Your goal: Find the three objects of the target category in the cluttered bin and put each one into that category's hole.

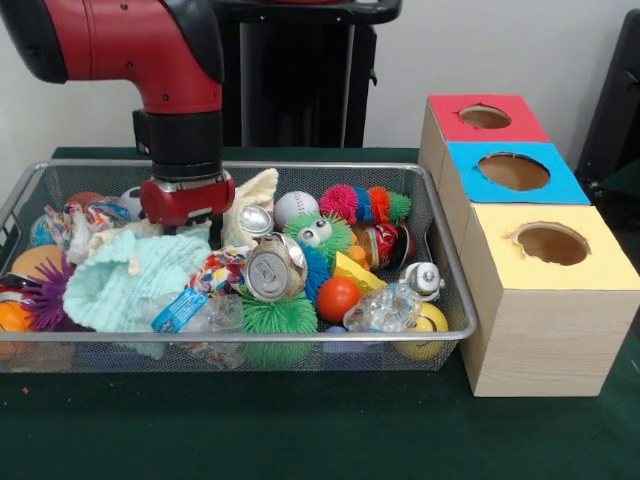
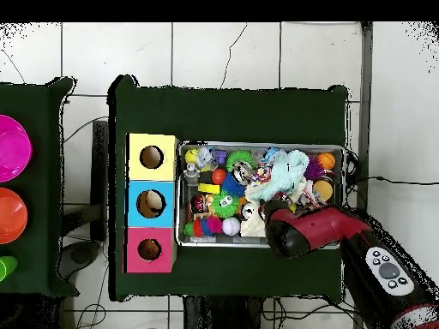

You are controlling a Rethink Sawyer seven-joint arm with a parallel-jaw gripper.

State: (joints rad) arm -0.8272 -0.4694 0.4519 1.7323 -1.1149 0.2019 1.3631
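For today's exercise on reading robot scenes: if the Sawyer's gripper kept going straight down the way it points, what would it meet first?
Probably the mint-green fuzzy cloth lying in the wire-mesh basket, directly under the gripper. The cream piece beside it is close too, and depth is hard to judge. The fingers are hidden.

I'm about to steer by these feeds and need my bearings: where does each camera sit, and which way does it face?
Front view: across the table, facing the robot; the red arm comes down from above into the wire bin.
Overhead view: above the table, looking straight down; the arm reaches in from the lower right over the bin.
Shared: bin, arm, and the red-topped box, turned half round between views.
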